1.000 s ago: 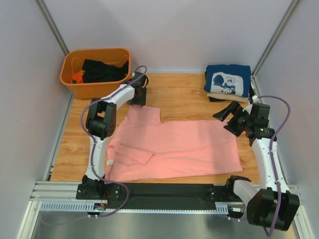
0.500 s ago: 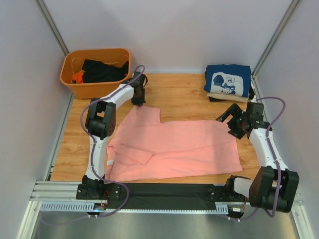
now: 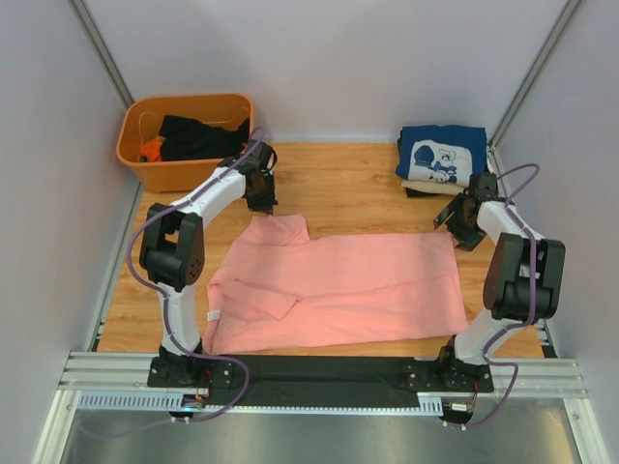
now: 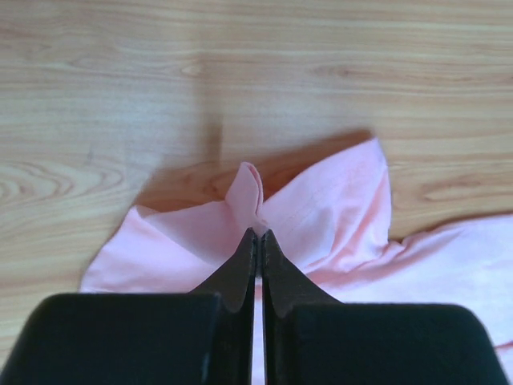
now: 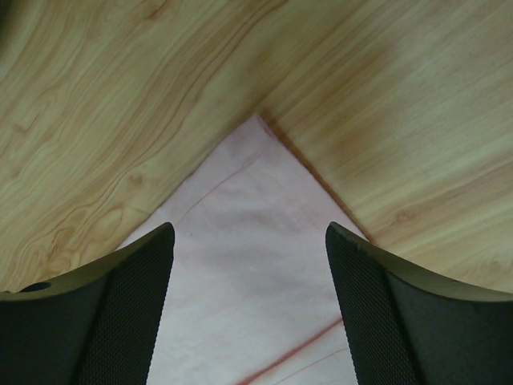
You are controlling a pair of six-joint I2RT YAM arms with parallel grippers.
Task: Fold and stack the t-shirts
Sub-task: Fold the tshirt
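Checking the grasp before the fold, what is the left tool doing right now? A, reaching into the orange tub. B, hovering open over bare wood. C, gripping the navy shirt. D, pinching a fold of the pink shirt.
D: the left wrist view shows the left tool shut on a raised pleat of the pink shirt.

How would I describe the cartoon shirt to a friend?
On the wooden table, go to the far right corner, where folded shirts are stacked. The navy t-shirt lies on top; its white cartoon print sets it apart from the beige one beneath.
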